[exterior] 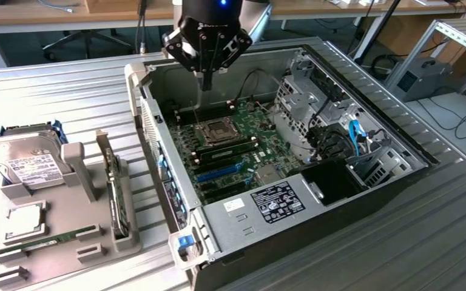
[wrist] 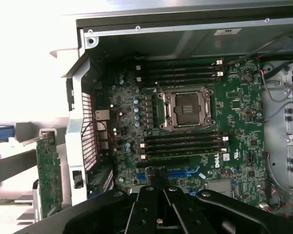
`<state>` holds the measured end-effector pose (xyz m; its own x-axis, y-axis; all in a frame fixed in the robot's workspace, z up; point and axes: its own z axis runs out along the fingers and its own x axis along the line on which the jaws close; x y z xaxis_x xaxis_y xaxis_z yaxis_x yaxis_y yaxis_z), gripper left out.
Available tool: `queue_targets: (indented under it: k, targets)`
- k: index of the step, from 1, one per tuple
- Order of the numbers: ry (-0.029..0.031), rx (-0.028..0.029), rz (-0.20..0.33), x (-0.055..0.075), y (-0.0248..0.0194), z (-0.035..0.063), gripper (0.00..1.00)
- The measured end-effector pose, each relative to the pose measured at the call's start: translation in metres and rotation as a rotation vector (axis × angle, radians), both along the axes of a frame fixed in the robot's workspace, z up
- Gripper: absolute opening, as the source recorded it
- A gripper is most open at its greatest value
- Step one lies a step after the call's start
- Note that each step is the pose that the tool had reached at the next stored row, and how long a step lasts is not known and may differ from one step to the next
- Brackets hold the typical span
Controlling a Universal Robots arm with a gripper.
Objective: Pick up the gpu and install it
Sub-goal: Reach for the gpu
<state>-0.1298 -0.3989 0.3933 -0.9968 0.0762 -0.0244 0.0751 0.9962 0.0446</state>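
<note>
Holds gripper [exterior: 206,83] vertical, tips down, jaws closed tight, tip to tip. Shows blue light [exterior: 221,3] on wrist above black gripper body. In wrist view, presses fingers [wrist: 146,204] together at centre, w/ linkage arms splayed out either side.

Ext cam looks down obliquely at PC case [exterior: 147,115]; wrist cam close above shared motherboard [wrist: 234,97].

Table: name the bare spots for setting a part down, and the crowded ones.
Free: the table past the parts holder, exterior view's upper left, and beside the computer case, lower right. Crowded: holder and case interior.
</note>
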Motion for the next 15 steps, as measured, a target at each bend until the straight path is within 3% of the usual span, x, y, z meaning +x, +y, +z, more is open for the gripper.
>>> queue_targets:
  k: [15]
  targets:
    - [0.0,0.0,0.0,-0.0032,0.0,0.0,0.11]
